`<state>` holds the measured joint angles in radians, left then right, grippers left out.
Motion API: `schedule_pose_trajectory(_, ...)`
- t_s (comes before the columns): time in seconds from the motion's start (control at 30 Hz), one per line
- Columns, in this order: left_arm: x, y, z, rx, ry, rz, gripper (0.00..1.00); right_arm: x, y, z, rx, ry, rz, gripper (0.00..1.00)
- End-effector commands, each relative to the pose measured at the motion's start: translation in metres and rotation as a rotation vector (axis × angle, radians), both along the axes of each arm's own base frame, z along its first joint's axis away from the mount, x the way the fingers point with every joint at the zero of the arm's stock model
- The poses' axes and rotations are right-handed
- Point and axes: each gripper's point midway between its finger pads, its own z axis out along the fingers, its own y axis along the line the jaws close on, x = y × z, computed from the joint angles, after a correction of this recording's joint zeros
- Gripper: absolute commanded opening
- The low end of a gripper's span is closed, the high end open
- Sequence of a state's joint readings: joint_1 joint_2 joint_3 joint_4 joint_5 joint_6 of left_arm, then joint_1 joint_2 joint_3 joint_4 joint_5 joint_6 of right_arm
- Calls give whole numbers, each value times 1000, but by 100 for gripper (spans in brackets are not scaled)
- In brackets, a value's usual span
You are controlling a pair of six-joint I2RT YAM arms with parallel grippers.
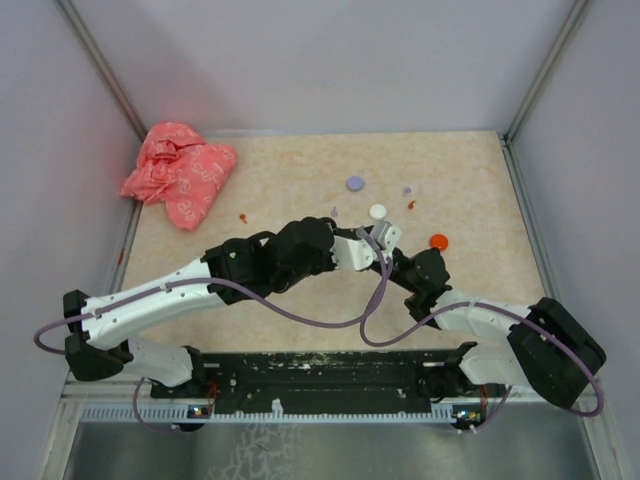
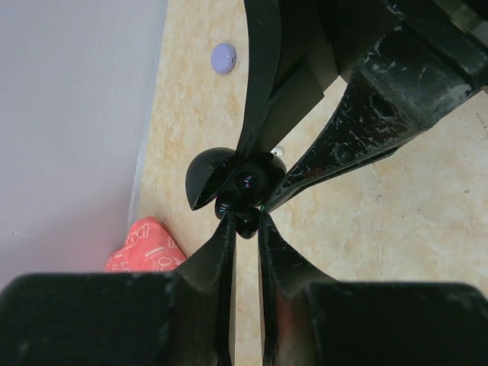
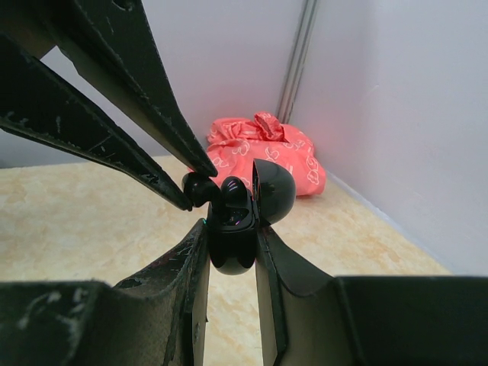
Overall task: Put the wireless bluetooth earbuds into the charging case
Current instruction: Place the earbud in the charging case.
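Above the middle of the table, my right gripper [image 3: 231, 229] is shut on the black charging case [image 3: 231, 236], which stands upright with its round lid [image 3: 273, 191] flipped open. One black earbud [image 3: 235, 194] sits in the case's top. My left gripper [image 2: 246, 219] is shut on a second black earbud [image 2: 247, 222], pressed against the case's open mouth [image 2: 242, 183]. From above, both grippers [image 1: 380, 243] [image 1: 400, 262] meet tip to tip. Tiny loose earbuds lie on the table: lilac [image 1: 407, 189], orange-red [image 1: 411, 204] and orange-red [image 1: 243, 216].
Coin-like discs lie beyond the grippers: lilac [image 1: 355, 183], white [image 1: 377, 211], orange-red [image 1: 438, 240]. A crumpled pink bag [image 1: 180, 172] fills the far left corner. Grey walls close in the table on three sides.
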<state>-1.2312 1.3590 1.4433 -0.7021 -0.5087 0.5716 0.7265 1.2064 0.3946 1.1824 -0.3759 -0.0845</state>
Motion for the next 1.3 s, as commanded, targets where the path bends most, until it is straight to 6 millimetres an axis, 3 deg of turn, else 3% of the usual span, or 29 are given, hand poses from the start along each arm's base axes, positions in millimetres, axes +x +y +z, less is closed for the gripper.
schedule_pose_trajectory(0.0, -1, 4, 3, -10, 20, 4, 1, -6, 1, 32, 74, -71, 22, 0)
schedule_pose_trajectory(0.63, 29, 6, 7, -91, 139, 34, 2, -13, 9, 27, 59, -47, 88, 0)
schedule_pose_trajectory(1.27, 24, 17, -4, -118, 315, 38, 5, -42, 19, 25, 38, -194, 232, 0)
